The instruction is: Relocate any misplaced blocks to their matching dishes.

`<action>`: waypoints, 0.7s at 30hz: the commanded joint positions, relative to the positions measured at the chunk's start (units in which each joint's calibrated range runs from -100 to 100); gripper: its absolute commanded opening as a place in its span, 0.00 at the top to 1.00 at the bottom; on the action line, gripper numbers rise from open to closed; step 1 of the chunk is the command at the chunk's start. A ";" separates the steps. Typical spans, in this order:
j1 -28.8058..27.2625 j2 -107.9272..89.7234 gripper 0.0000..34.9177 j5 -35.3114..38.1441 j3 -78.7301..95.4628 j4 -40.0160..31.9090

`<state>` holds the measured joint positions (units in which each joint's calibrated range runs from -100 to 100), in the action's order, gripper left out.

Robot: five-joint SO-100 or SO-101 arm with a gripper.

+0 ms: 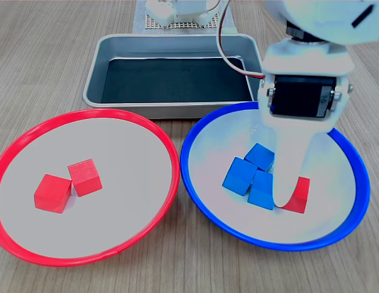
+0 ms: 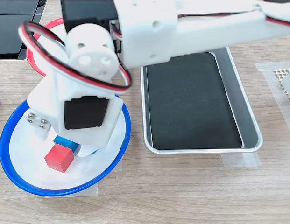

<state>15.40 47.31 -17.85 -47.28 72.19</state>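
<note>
No writing, number, brand mark or sign can be read in either exterior view. The arm's white shell (image 2: 149, 28), the black motor face (image 1: 299, 97), the plates, the cubes and the metal tray (image 1: 110, 55) all show plain surfaces with no lettering.
</note>
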 commanded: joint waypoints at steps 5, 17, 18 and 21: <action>1.31 1.43 0.46 -0.59 -3.38 -1.08; 1.21 4.24 0.53 -0.83 -5.39 -3.14; 1.12 4.50 0.54 -0.83 -5.48 -3.30; 0.93 5.09 0.54 -0.83 -5.48 -3.55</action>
<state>16.73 52.43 -18.39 -50.91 69.33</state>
